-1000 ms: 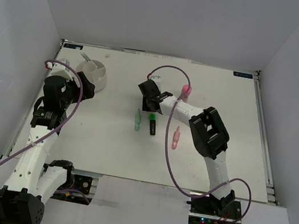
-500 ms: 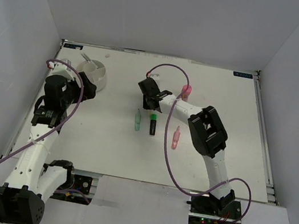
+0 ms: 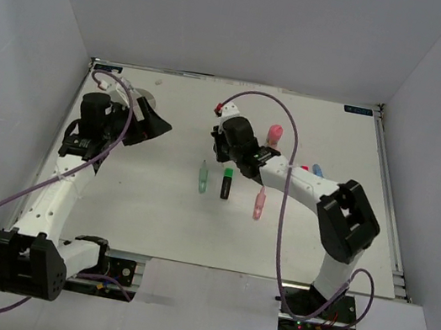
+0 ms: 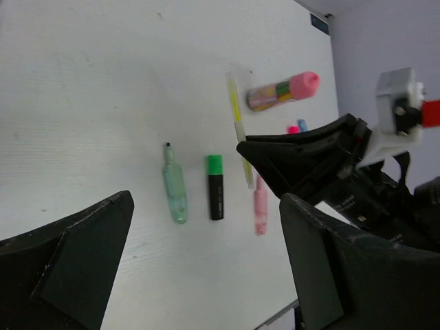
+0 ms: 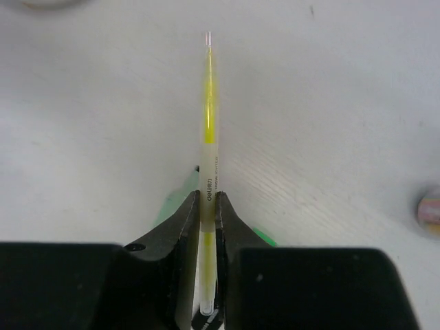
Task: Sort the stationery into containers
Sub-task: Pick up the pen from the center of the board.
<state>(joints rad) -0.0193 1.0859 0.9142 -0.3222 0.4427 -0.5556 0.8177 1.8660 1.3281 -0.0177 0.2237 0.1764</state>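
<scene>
White walled table, open along its near edge; right gripper pinches a thin yellow pen, left gripper gapes wide, hiding most of the cup and its contents.

Three markers abreast on table

Robot lab cell: white panel walls, white table

A pale green marker, green-capped marker and pink marker lie in a loose row mid-way across the table, gaps between them; the right arm spans the space just beyond. Bare table opens to their left and along the near edge.
</scene>
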